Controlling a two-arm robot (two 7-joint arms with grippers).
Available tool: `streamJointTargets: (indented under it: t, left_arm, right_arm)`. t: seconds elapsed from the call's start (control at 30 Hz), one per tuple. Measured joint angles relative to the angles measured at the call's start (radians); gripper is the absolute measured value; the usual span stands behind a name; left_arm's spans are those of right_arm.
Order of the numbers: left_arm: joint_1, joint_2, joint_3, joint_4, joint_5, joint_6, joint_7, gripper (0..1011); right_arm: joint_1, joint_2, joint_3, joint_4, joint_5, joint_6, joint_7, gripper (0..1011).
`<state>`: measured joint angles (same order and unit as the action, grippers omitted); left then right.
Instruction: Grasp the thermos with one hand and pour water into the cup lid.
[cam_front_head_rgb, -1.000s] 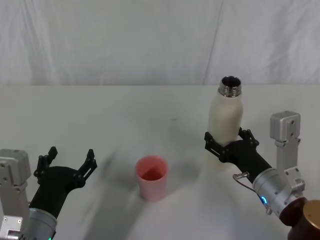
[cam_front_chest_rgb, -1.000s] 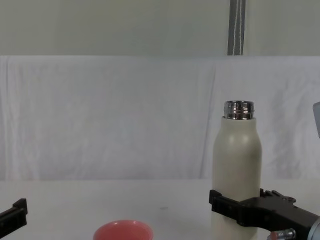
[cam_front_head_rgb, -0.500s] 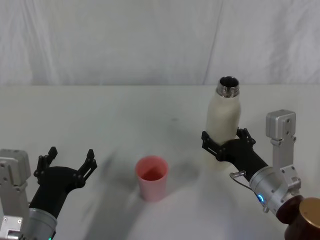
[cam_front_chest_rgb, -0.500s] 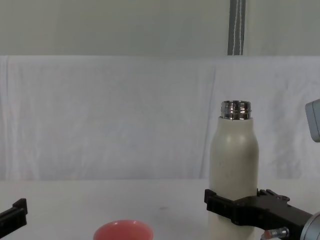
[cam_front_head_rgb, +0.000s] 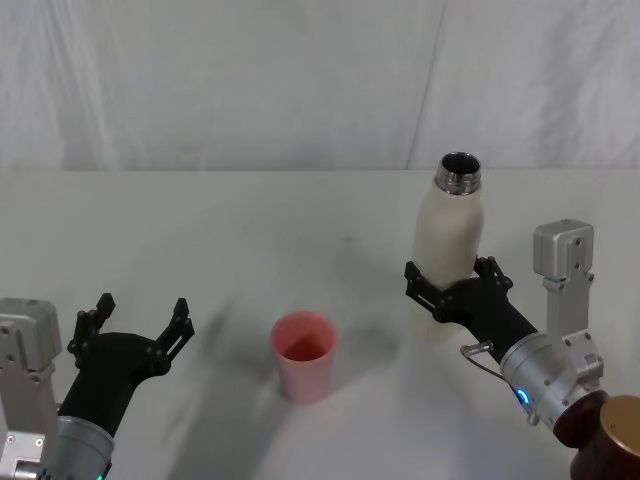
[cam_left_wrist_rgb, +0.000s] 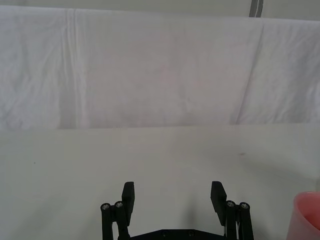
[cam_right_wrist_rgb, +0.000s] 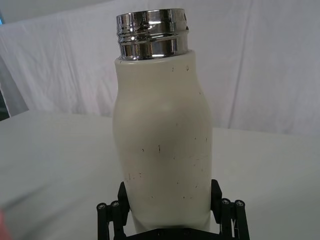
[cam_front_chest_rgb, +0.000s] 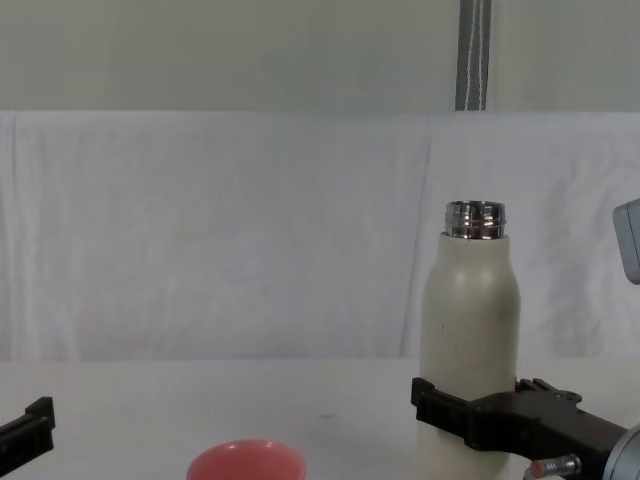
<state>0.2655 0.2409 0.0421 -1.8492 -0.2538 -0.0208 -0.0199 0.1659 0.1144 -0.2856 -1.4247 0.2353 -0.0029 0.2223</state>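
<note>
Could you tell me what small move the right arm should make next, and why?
Probably carry the thermos toward the cup lid. The right end effector is clamped on its lower body, it stands upright with its neck open, and the cup lid sits apart on its left.

Right gripper (cam_front_head_rgb: 450, 283) clasping upright thermos (cam_front_head_rgb: 450, 228), cup lid (cam_front_head_rgb: 303, 355) apart

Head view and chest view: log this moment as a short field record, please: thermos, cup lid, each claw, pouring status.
thermos: upright, neck uncapped, on the robot's right
cup lid: upright on the table, left of the thermos, apart from it
right claw: closed around the thermos's lower body
left claw: open, holds nothing, low on the left
pouring: not begun
</note>
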Motion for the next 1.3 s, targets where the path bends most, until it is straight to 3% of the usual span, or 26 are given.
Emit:
streamJointTargets:
  t: [0.73, 1.3]
  left_arm:
    - [0.000, 0.000, 0.000, 0.000, 0.000, 0.000, 0.000, 1001]
    - [0.000, 0.000, 0.000, 0.000, 0.000, 0.000, 0.000, 1001]
  right_arm:
    - [-0.002, 0.001, 0.001, -0.004, 0.001, 0.001, 0.000, 960]
    - [-0.029, 0.036, 0.003, -0.094, -0.024, 0.014, -0.003, 960]
